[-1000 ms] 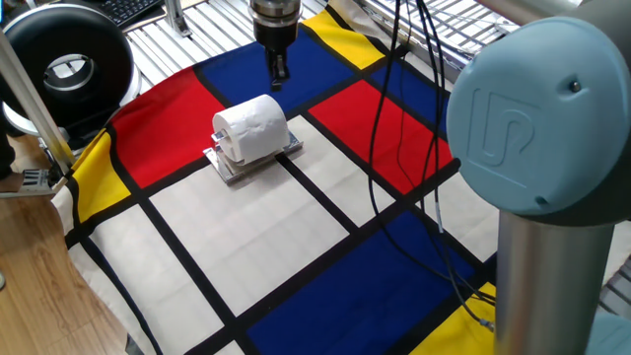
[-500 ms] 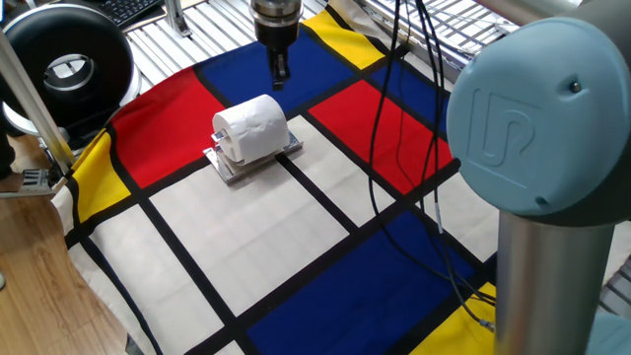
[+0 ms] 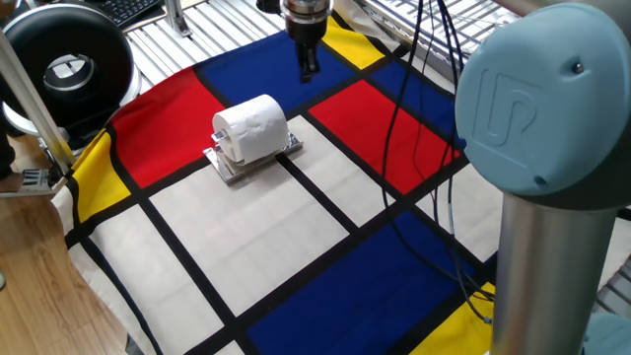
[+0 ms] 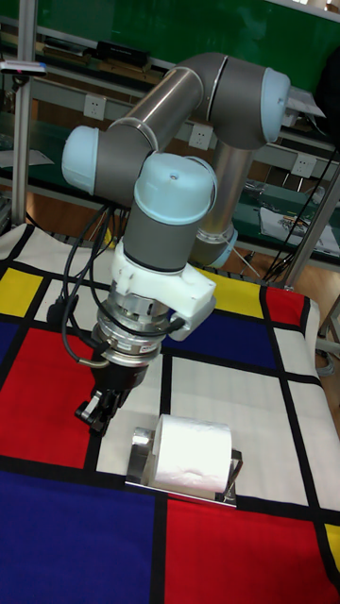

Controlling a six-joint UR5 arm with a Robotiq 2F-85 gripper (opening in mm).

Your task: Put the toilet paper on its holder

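So, fixed view first: your toilet paper [image 3: 252, 127] lies on its side on the holder [image 3: 254, 158], on the checkered cloth [image 3: 296, 227] toward the far left corner. Your gripper [image 3: 310, 67] hangs empty, apart from it, fingers looking pressed together.

Tall fixed view: roll [image 4: 192, 453] is soft, light and squashy, so you'd grab it gently across the sides. Holder [image 4: 179, 485] is shiny stiff metal; gripper [image 4: 97, 408] sits just beside it.
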